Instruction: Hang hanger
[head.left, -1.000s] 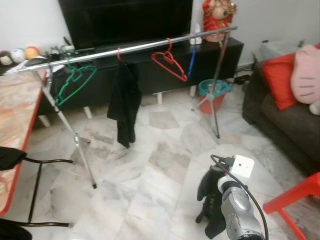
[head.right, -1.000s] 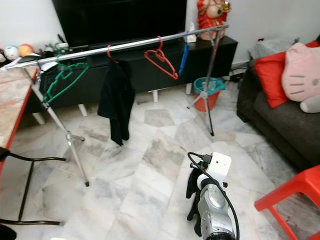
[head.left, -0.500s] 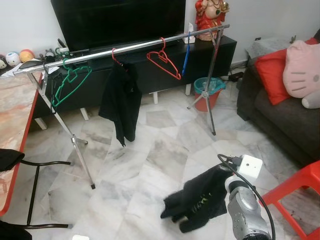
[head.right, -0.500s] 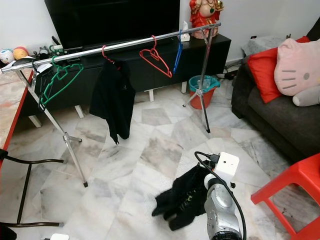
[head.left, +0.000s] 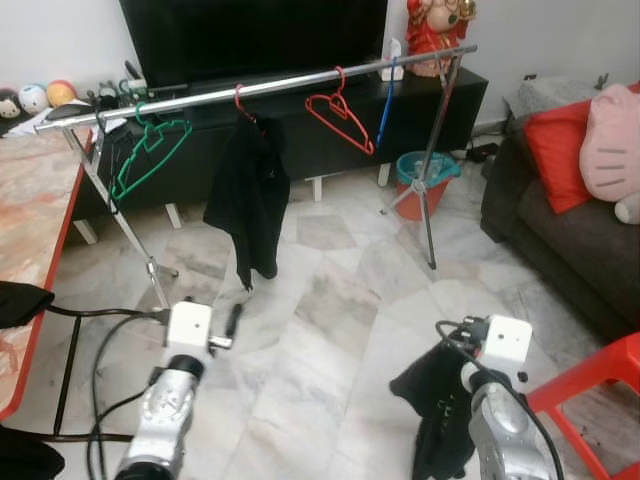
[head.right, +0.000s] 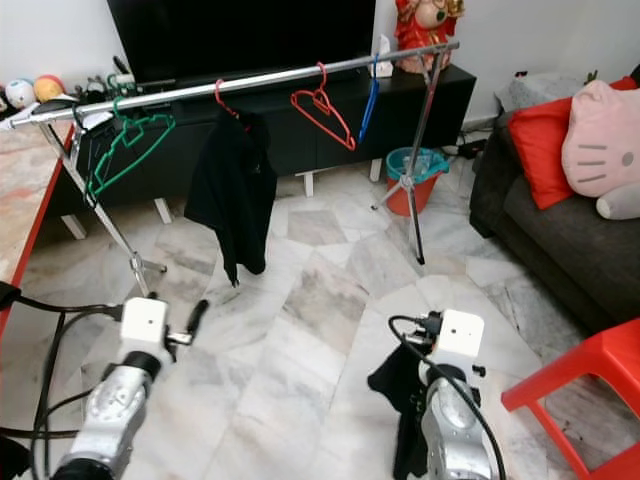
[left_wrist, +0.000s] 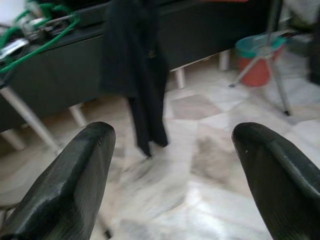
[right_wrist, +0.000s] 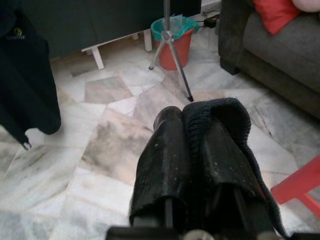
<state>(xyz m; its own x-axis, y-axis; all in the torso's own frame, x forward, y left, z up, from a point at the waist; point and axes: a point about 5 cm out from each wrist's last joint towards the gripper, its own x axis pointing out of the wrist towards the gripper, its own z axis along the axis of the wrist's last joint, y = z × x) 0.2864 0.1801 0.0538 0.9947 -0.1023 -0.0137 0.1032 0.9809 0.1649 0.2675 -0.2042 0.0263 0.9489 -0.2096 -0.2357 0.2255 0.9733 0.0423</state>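
My right gripper (right_wrist: 192, 135) is clenched on a dark knitted garment (head.left: 435, 400) that hangs limp from it, low over the marble floor (head.left: 330, 330); I can't make out a hanger inside the cloth. My left gripper (left_wrist: 175, 170) is released, its fingers (left_wrist: 75, 175) spread wide with nothing between them, pointing toward the rack. The clothes rail (head.left: 270, 87) lies ahead of and above both grippers, its long axis running across my view from the counter (head.left: 30, 220) edge on my left up toward the statue on my right. On it hang a green hanger (head.left: 150, 155), a black jacket (head.left: 250, 195), a red hanger (head.left: 342, 110) and a blue hanger (head.left: 385, 100). I judge the left gripper must reach forward and up; the bare stretch between green hanger and jacket sits nearer my left arm. A small yellowish logo on the jacket is too blurred to read.
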